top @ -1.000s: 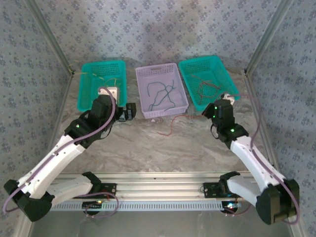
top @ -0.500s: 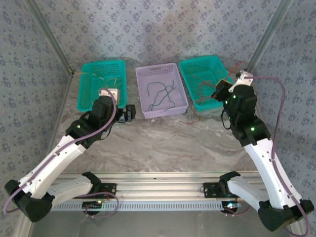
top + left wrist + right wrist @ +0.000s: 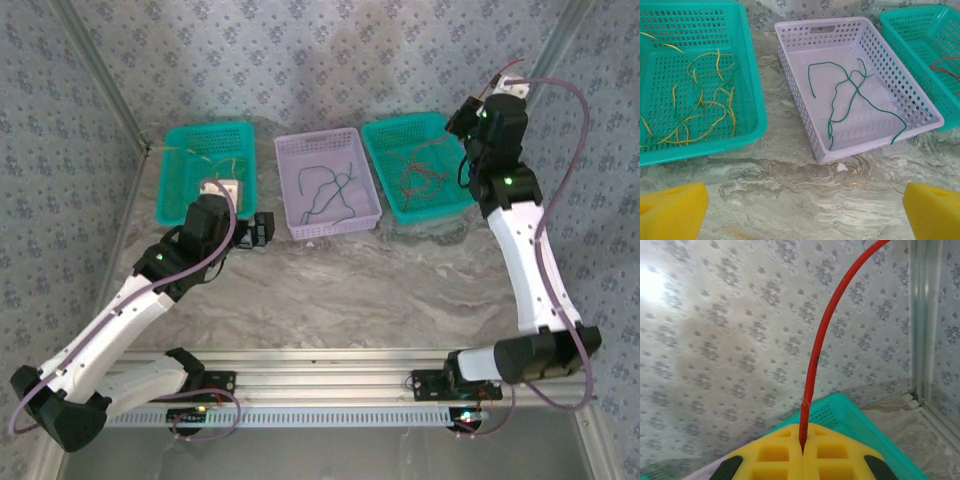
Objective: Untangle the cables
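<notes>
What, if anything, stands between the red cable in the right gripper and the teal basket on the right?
Nothing visible does. The right gripper is shut on the red cable, high up near the far right corner of the right teal basket, whose open top has just more red cables lying inside.

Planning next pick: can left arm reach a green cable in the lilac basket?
Probably yes. The left gripper hangs open just before the lilac basket, and the green cables lie crossed on its floor, nothing else over them.
</notes>
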### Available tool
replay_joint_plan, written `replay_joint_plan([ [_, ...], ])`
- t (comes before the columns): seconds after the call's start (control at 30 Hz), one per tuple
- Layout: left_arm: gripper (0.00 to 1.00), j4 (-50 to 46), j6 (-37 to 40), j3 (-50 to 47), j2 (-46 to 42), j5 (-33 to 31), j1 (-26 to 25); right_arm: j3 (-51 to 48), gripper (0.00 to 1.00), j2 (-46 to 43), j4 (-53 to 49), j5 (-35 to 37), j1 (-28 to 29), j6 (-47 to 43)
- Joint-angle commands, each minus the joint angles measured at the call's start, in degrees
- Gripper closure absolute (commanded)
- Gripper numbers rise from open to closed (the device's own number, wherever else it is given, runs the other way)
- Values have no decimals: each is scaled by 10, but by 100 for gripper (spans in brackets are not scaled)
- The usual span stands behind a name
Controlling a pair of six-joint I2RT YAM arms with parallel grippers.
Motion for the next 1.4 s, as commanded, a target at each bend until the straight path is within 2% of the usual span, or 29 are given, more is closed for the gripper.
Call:
replay_joint_plan([
  [0.0, 0, 18, 9, -7, -15, 5, 4, 55, 100, 60, 6, -4, -22, -38],
  [0.13, 0, 19, 8, -6, -14, 5, 5, 140, 100, 167, -48, -27, -34, -57],
  [0.3, 0, 18, 10, -10, -18, -1, 6, 149, 100, 250, -48, -11, -27, -83],
  [0.47, 0, 22, 9, -12, -17, 1, 6, 174, 100, 347, -108, -34, -12, -80],
  [0.7, 0, 22, 10, -12, -15, 4, 7, 216, 100, 448, -180, -29, 11, -81],
  [0.8, 0, 22, 10, -13, -16, 4, 8, 251, 100, 482, -243, -56, 10, -73],
  [0.9, 0, 23, 11, -13, -16, 5, 8, 260, 99, 487, -258, -75, 9, -67],
  [1.0, 0, 22, 11, -13, -13, 5, 8, 239, 77, 453, -241, -81, 10, -56],
  [1.1, 0, 22, 11, -12, -11, 7, 9, 231, 62, 415, -235, -88, 9, -55],
  [1.3, 0, 19, 10, -11, -8, 6, 11, 229, 46, 347, -247, -72, 7, -60],
  [1.37, 0, 19, 10, -10, -6, 6, 11, 224, 44, 327, -250, -70, 4, -60],
])
